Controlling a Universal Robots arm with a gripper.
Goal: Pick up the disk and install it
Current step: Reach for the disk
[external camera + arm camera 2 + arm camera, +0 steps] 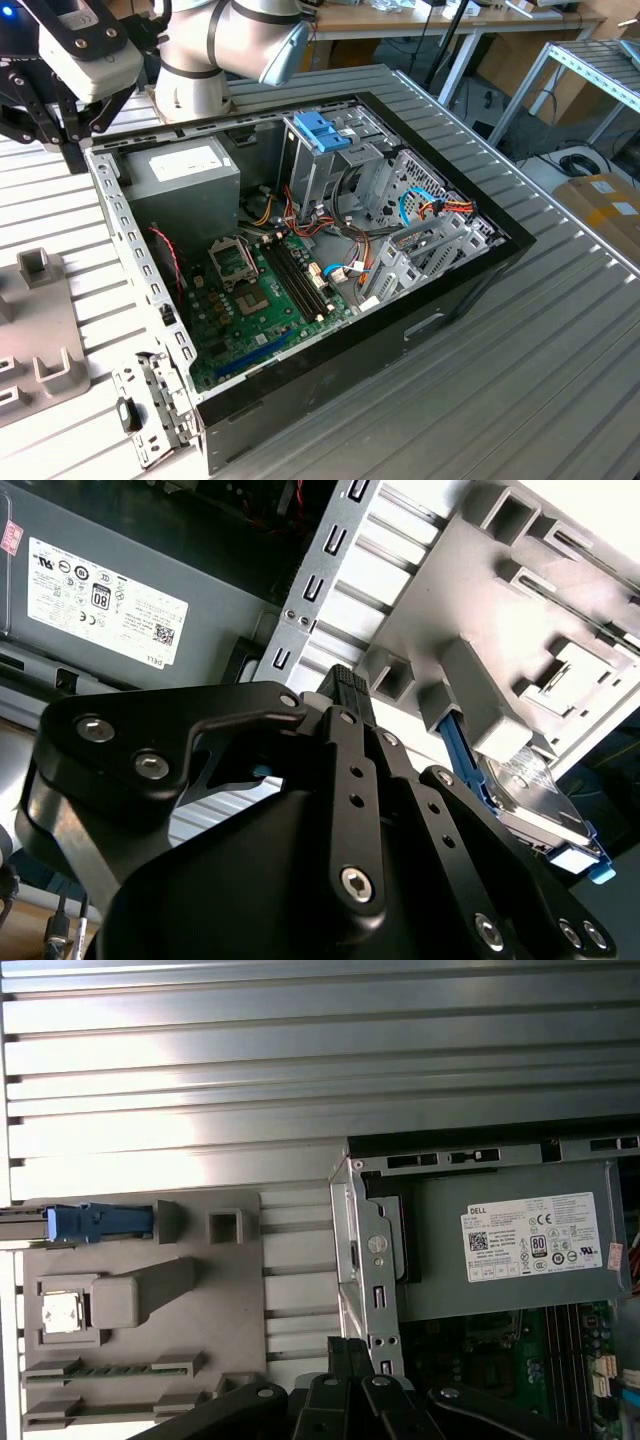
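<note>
Bare table point(300, 1060) flanks the disk point(100, 1222) — fixture posts point(170, 1220) crowd its other side.

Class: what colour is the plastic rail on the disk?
Blue rail on the disk; best in the second wrist view.

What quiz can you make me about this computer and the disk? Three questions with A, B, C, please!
1. The case is: A) open B) shut C) upside down
2. The disk lies: A) inside the case B) on the grey tray C) under the case
3. The disk's rail is: A) red B) green C) blue

Answers: 1 A, its board shows from above. 2 B, it rests on the tray outside the case. 3 C, the strip along its edge is blue.
</note>
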